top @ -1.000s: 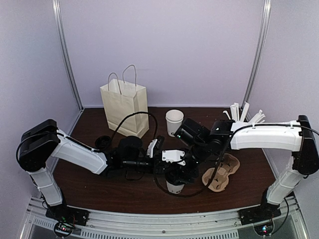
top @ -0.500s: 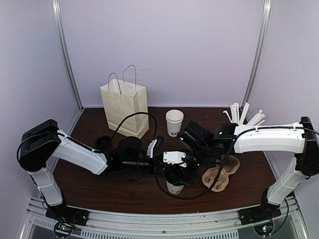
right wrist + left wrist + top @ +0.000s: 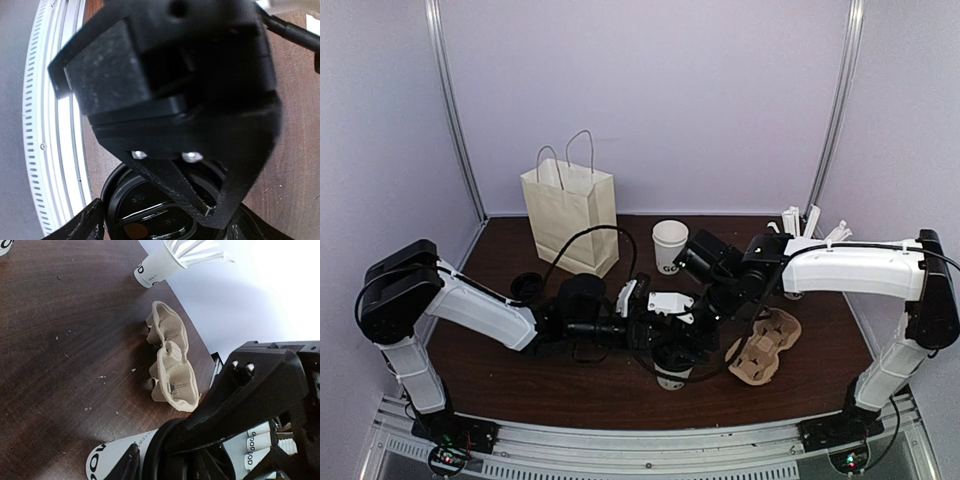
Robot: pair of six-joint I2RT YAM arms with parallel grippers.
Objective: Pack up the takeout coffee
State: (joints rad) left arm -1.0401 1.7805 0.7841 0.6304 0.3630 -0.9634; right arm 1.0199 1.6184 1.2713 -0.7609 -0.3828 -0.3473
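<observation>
A white paper cup point(image 3: 669, 377) with a black lid point(image 3: 150, 220) stands near the front middle of the table. My left gripper point(image 3: 670, 352) is shut on the cup's side; in the left wrist view point(image 3: 165, 456) one finger point(image 3: 125, 466) presses the cup wall point(image 3: 107, 460). My right gripper point(image 3: 693, 322) hovers right over it, open; its fingers point(image 3: 92, 222) flank the lid, and the left gripper's frame hides part of the lid. A second white cup point(image 3: 670, 244) stands without a lid at the back middle. A loose black lid point(image 3: 527, 287) lies at the left.
A cream paper bag point(image 3: 570, 212) stands upright at the back left. A brown pulp carrier point(image 3: 766, 346) lies at the right, also in the left wrist view point(image 3: 170, 362). A cup of white sticks point(image 3: 802, 222) stands at the back right. The metal front rail point(image 3: 50, 125) is close.
My right gripper stayed over the lidded cup. The left gripper and its cup stayed in place.
</observation>
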